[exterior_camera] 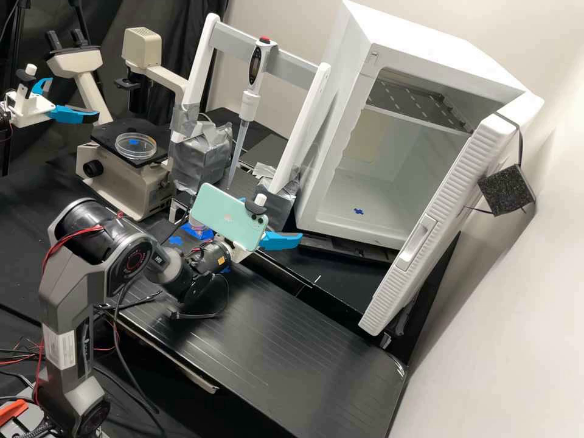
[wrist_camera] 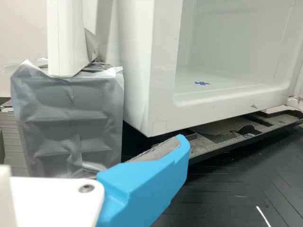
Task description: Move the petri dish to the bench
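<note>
One petri dish [exterior_camera: 135,146] on one microscope [exterior_camera: 128,188], one end effector [exterior_camera: 281,240] near one white cabinet [exterior_camera: 426,42]; two fingers [wrist_camera: 142,189] spread

End effector [exterior_camera: 280,240] partly hidden behind pale-green phone [exterior_camera: 226,214]

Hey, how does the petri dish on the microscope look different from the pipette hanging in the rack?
Shape: the petri dish is round and shallow, the pipette long and narrow.
Pose: the dish lies flat, while the pipette hangs nearly upright, tip down.
Colour: the dish is clear with a blue mark, whereas the pipette is mostly pale with a red top.
Both are supported by lab equipment.
</note>
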